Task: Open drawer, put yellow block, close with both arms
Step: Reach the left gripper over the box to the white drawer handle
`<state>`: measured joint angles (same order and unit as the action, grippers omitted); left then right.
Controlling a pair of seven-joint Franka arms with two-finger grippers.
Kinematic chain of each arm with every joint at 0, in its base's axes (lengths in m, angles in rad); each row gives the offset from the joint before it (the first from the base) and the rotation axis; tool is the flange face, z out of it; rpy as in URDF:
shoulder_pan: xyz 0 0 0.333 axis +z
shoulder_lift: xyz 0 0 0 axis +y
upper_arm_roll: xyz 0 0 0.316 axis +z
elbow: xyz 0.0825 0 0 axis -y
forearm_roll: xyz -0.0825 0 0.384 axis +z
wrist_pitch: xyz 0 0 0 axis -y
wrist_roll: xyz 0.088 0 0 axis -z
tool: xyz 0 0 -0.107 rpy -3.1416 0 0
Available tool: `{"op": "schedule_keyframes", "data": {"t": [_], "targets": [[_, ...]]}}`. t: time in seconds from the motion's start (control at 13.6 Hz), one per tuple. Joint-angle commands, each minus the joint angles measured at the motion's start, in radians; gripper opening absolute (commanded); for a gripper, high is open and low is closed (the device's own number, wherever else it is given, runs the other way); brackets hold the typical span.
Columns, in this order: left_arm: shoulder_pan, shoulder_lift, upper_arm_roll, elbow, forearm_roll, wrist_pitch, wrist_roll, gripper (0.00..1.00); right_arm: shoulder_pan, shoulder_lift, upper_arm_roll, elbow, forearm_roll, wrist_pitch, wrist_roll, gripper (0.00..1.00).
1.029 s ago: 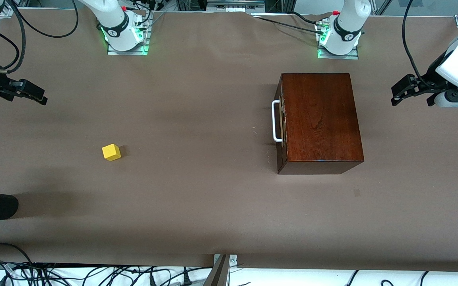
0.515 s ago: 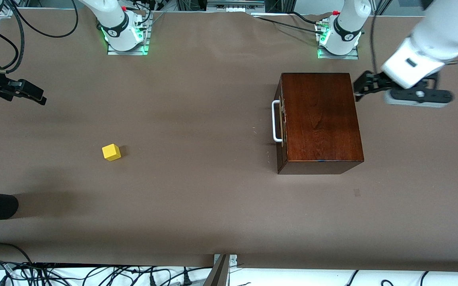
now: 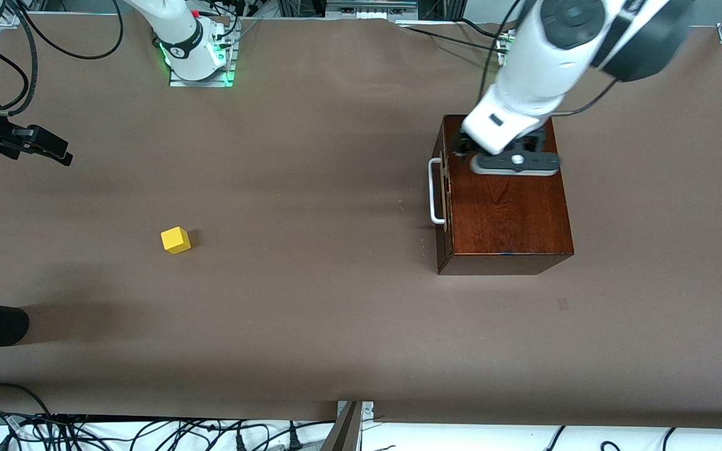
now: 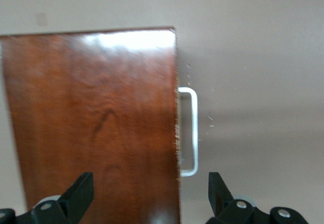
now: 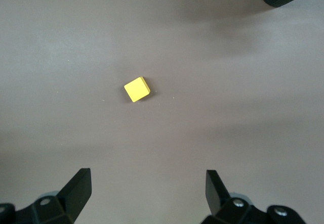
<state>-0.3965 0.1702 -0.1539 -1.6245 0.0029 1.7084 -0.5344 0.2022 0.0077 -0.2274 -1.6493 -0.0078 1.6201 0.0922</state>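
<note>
A: Where's your R gripper (image 3: 54, 153)?
B: Waiting at the R arm's end, fingers apart, empty. One yellow block (image 3: 176, 240) on the table, well apart from the box.
A: L gripper (image 4: 150, 196)?
B: Spread wide over the box (image 3: 505, 200), likely heading for the handle (image 3: 435, 191). One drawer (image 3: 442, 194), shut.

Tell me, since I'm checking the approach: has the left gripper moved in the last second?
Yes. The left gripper, open, has swung from the table's edge at the left arm's end to over the box, near the handle.
</note>
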Motion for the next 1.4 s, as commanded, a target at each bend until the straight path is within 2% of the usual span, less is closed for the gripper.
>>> {"op": "schedule_keyframes", "data": {"t": [0.0,0.44,0.66,1.32], "targets": [[-0.048,0.066,-0.027,0.029,0.054,0.020,-0.071,1.00,-0.010,0.003,0.008,0.016,-0.003,-0.008,-0.003,1.00],[-0.174,0.195,-0.027,0.021,0.068,0.092,-0.211,1.00,-0.009,0.012,0.008,0.016,-0.008,-0.006,-0.005,1.00],[-0.234,0.262,-0.027,0.015,0.166,0.112,-0.283,1.00,-0.010,0.014,0.008,0.016,-0.006,-0.005,-0.005,1.00],[-0.242,0.316,0.025,-0.014,0.229,0.165,-0.269,1.00,-0.018,0.012,0.000,0.016,-0.004,0.001,-0.006,1.00]]}}
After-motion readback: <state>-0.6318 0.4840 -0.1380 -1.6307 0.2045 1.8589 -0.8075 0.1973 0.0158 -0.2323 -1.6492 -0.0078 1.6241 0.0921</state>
